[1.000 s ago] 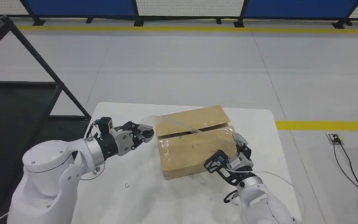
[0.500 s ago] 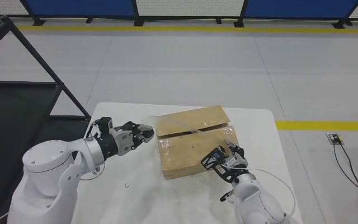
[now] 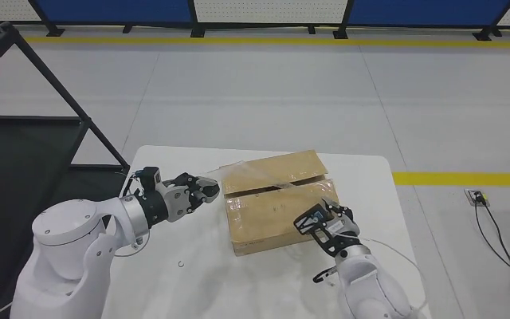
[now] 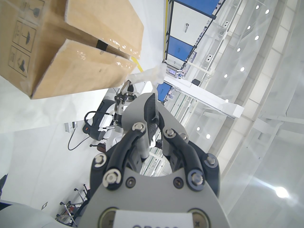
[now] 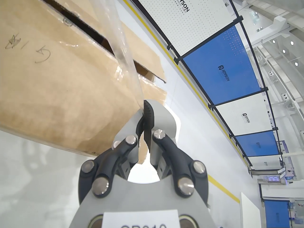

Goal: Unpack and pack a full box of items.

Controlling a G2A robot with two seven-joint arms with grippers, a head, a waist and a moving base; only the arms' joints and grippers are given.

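- Right wrist view: the right fingers point(image 5: 144, 115) are clenched on a strip of clear tape point(image 5: 111, 24) that rises from them and runs over the top of the box point(image 5: 59, 84).
- The tape looks thin, limp and sticky. It will likely stretch, curl onto itself or tear, so a grip near its end with a pull low along the seam seems safest.
- The box is stiff corrugated card. How heavy it is cannot be read, so I would treat it as loaded and brace its wall or edges, never the loose flaps.
- The top flaps are nearly closed, with a dark gap along the seam. What lies inside is hidden.
- Left wrist view: the left fingers point(image 4: 152, 106) are likewise clamped on a twisted end of tape, which leads to the box's far end.
- Top view: the box lies in the middle of the white worktop point(image 3: 191, 239), with one set of fingers just beside each end and the tape strung over the flaps.
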